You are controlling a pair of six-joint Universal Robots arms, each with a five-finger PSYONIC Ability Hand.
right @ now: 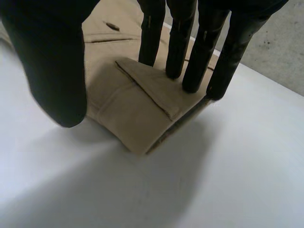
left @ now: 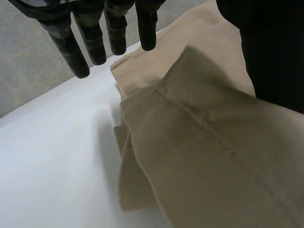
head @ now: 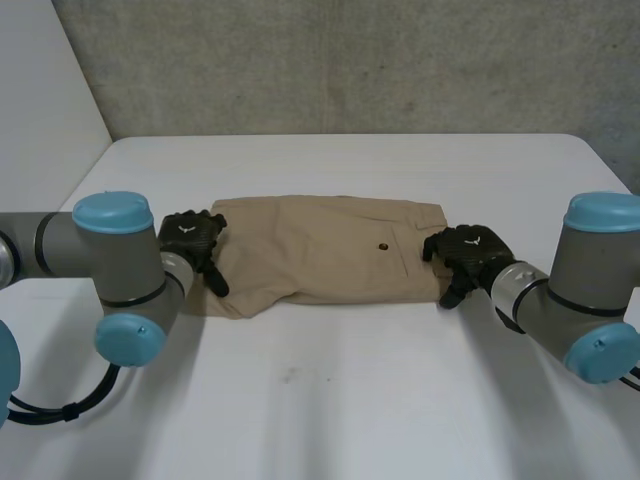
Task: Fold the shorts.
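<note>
Tan shorts (head: pixel 330 250) lie folded into a wide band across the middle of the white table (head: pixel 330 400), with a dark button (head: pixel 384 246) facing up. My left hand (head: pixel 190 235) is at the shorts' left end. In the left wrist view its fingers (left: pixel 95 42) hang straight above the layered cloth edge (left: pixel 142 109), holding nothing. My right hand (head: pixel 470 250) is at the right end. In the right wrist view its straight fingers (right: pixel 178 42) rest their tips on the folded waistband corner (right: pixel 137 104), and the thumb (right: pixel 47 57) stands apart beside it.
A grey wall (head: pixel 350 60) stands behind the table's far edge. Bare white tabletop stretches in front of the shorts and behind them. Both forearms lie low over the table at its two sides.
</note>
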